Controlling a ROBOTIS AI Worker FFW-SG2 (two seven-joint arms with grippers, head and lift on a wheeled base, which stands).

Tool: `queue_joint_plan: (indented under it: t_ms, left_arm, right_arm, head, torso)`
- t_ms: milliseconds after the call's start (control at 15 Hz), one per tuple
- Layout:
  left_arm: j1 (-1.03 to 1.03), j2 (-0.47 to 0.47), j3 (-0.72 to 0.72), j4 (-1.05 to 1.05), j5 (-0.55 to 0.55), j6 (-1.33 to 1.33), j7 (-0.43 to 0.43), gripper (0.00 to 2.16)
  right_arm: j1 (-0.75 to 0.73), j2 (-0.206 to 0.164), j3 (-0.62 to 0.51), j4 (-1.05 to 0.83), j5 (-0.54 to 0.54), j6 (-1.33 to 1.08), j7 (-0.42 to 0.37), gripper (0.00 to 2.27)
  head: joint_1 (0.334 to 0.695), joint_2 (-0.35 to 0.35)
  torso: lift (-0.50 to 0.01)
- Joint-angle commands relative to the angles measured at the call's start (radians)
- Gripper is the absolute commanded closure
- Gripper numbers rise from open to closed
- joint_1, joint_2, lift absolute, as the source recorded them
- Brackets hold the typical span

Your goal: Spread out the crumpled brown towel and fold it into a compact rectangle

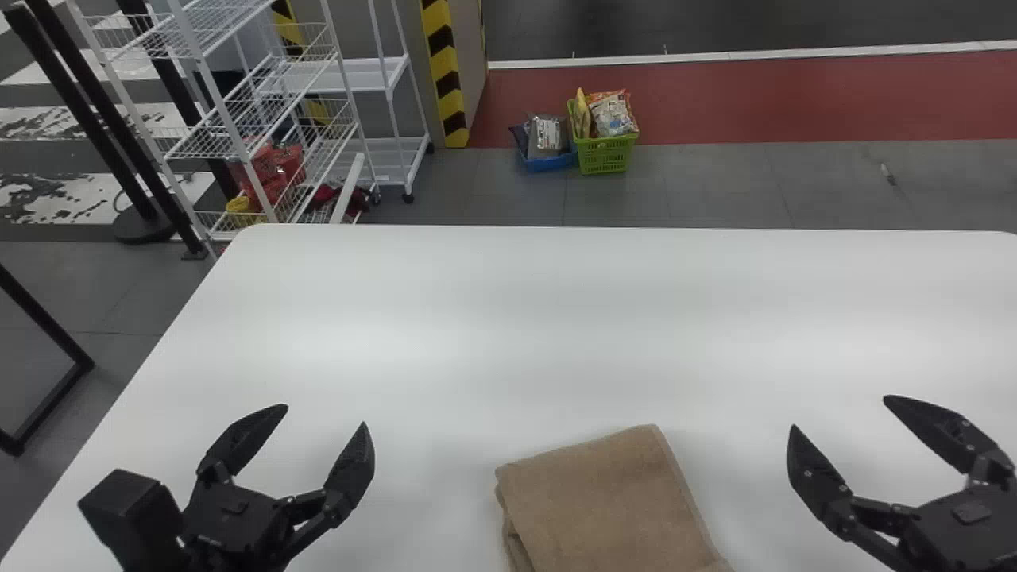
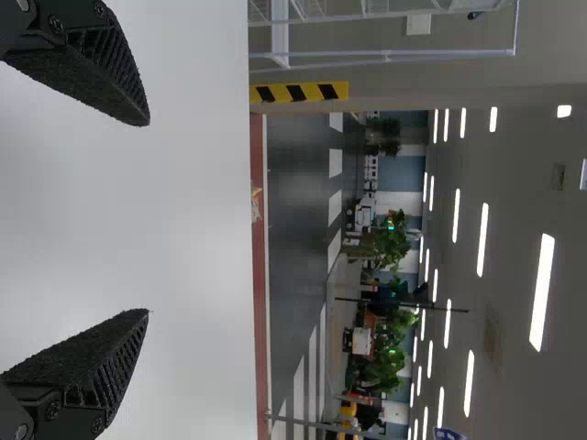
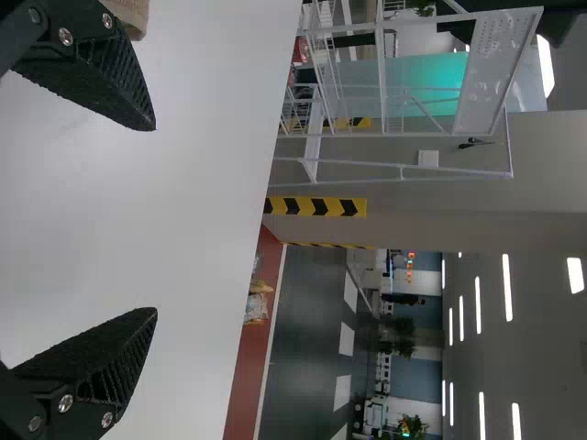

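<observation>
"What is the brown towel (image 1: 604, 500) doing?"

"It is lying on the white table (image 1: 556, 318), just right of centre at the near edge of the head view. It is forming a flat, folded, four-sided shape, sitting at a slant, and its layers are showing along the left side. The bottom of the picture is cutting off its nearest part."

"And the grippers?"

"One is waiting on each side, well apart from the towel. The left gripper (image 1: 325, 415) is holding its two black fingers (image 2: 101, 69) wide apart, their tips pointing away from the robot, with white tabletop showing between them."

"The right one?"

"The right gripper (image 1: 839, 412) is matching it: fingers spread wide, gripping nothing. In the right wrist view a bit of brown cloth is peeking out behind one finger, but the head view is showing a stretch of table between the two."

"What is standing farther off?"

"Beyond the table's far left corner, a white wire shelving rack (image 1: 238, 119) is holding some red items (image 1: 274, 171). A yellow-and-black striped pillar edge (image 1: 445, 71) is rising to its right. Farther right, a blue basket (image 1: 552, 164) and a green basket (image 1: 604, 157) are sitting side by side on the floor, both carrying packets."
</observation>
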Motion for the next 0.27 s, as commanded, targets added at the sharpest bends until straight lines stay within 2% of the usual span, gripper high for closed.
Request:
queue_joint_plan:
  t_ms: [0,200]
  left_arm:
    - [0.001,-0.003,0.003,0.0,0.007,-0.001,0.0,0.07]
    - [0.001,-0.003,0.003,0.003,0.007,-0.001,-0.002,0.07]
  right_arm:
    - [0.0,0.002,0.0,-0.001,0.0,0.0,-0.001,0.11]
    - [0.002,0.002,0.0,-0.002,0.0,0.0,-0.001,0.11]
  head:
    - [0.695,0.145]
    - [0.695,0.147]
  torso:
    - [-0.127]
    - [-0.127]
